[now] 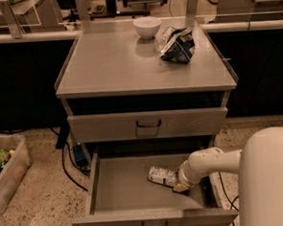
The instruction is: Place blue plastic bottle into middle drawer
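The blue plastic bottle lies on its side on the floor of the open middle drawer, right of centre, its pale label showing. My gripper reaches into the drawer from the right on a white arm and sits at the bottle's right end, touching or just beside it. The bottle's cap end is hidden behind the gripper.
A closed drawer sits above the open one. On the cabinet top stand a white bowl and a dark blue and white snack bag. A plastic bin sits on the floor at left. Cables run beside the cabinet.
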Tool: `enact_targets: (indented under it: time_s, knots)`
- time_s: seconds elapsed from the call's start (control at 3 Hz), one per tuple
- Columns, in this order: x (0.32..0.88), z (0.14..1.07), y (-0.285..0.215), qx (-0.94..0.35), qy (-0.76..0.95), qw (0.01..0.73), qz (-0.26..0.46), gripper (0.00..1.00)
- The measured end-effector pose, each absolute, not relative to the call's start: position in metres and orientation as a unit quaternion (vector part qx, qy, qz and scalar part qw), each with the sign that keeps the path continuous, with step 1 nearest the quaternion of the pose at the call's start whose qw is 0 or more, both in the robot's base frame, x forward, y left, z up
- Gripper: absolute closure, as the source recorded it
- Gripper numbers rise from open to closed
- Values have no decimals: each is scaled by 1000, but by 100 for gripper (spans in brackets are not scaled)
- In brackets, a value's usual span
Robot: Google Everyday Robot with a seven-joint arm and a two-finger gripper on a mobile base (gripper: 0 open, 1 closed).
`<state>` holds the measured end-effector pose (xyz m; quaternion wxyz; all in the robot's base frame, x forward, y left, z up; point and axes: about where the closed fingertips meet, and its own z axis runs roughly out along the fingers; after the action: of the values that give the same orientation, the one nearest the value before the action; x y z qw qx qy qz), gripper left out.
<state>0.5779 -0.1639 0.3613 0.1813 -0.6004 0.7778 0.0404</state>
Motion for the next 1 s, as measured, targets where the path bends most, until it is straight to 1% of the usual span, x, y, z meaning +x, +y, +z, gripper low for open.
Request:
enact_targets:
  time_s: [1.0]
  knots:
    - [578, 361, -164, -600, 778, 181, 40, 11]
